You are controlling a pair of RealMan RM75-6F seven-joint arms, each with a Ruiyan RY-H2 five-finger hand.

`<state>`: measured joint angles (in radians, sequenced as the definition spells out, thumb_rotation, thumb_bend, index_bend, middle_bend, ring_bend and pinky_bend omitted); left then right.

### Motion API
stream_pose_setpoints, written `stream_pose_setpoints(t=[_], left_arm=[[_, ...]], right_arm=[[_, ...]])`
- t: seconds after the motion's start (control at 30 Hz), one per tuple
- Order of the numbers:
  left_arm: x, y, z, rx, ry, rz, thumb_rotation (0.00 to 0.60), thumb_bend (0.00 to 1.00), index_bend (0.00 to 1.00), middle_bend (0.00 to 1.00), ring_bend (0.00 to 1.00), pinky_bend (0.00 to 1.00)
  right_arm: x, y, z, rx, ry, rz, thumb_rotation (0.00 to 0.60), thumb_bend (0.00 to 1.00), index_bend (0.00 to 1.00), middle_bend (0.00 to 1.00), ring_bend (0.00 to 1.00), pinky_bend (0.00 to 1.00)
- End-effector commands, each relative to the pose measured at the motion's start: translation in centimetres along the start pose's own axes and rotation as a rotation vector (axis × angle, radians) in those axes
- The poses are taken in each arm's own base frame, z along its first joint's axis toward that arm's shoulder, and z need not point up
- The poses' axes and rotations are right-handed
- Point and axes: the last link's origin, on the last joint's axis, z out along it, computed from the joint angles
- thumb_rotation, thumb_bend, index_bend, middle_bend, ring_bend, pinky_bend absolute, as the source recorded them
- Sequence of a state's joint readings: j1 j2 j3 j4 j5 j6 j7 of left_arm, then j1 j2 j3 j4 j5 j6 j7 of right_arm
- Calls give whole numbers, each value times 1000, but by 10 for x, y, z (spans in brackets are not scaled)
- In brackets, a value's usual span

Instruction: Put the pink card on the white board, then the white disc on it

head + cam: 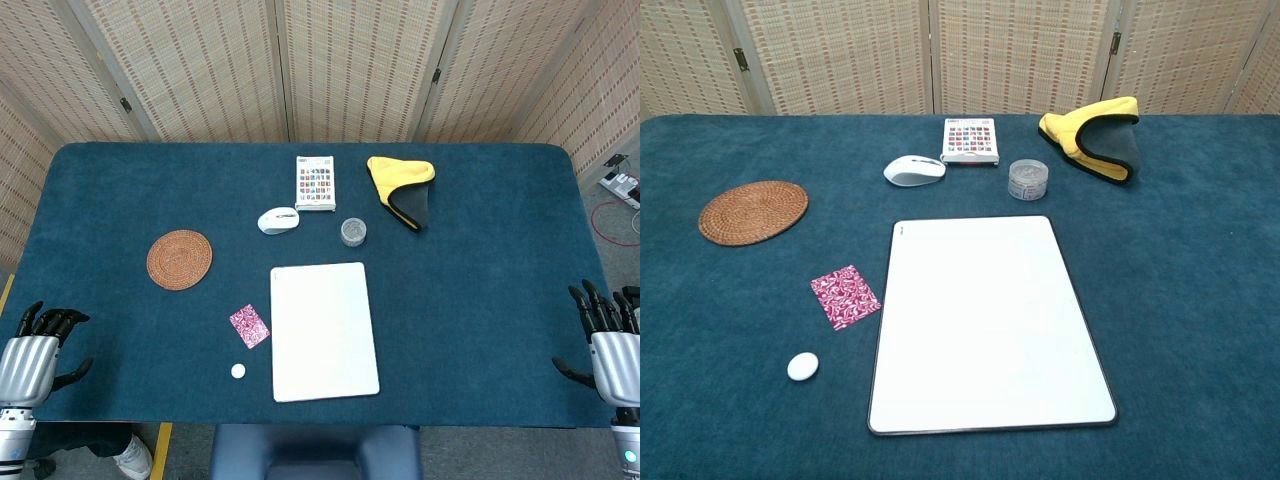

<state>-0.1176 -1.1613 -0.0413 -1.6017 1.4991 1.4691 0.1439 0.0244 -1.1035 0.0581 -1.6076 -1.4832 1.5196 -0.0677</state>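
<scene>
The white board (323, 330) (985, 320) lies flat at the table's front centre with nothing on it. Just left of it the pink patterned card (249, 326) (845, 296) lies on the blue cloth. The small white disc (238, 371) (803, 366) sits a little nearer the front edge, below the card. My left hand (35, 350) hovers at the front left corner, fingers apart and empty, far from the card. At the front right edge my right hand (607, 340) is likewise spread and empty. Neither hand shows in the chest view.
A round woven coaster (179, 259) (753, 211) lies at the left. Behind the board are a white computer mouse (278, 220) (914, 170), a small box of coloured squares (315, 182) (970, 140), a clear round jar (353, 232) (1028, 180) and a yellow-and-grey cloth (403, 187) (1095, 135).
</scene>
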Motion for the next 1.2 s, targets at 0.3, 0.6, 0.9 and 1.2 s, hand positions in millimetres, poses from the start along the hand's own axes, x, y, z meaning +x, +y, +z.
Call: stream_pose_setpoints(t=[0.3,0.6,0.9,1.2], left_arm=[[2,2,1,-6,6,3,600,271,312,315,223,110],[6,10,11,-54,21,13,600,271,312,315,224,114],[9,31,40,-150,9,-12,600,271,312,316,223,114],[7,74,84,-309,-7,-13,600,268,311,316,223,113]], right_arm=[[0,2,-1,-2,2,4,600,37,7,48,129,0],[2,5,-3,-5,11,7,600,38,8,48,129,0],[7,6,-2,2,24,6,600,37,8,48,128,0],[11,6,0,2,30,-1,600,38,8,48,131,0]])
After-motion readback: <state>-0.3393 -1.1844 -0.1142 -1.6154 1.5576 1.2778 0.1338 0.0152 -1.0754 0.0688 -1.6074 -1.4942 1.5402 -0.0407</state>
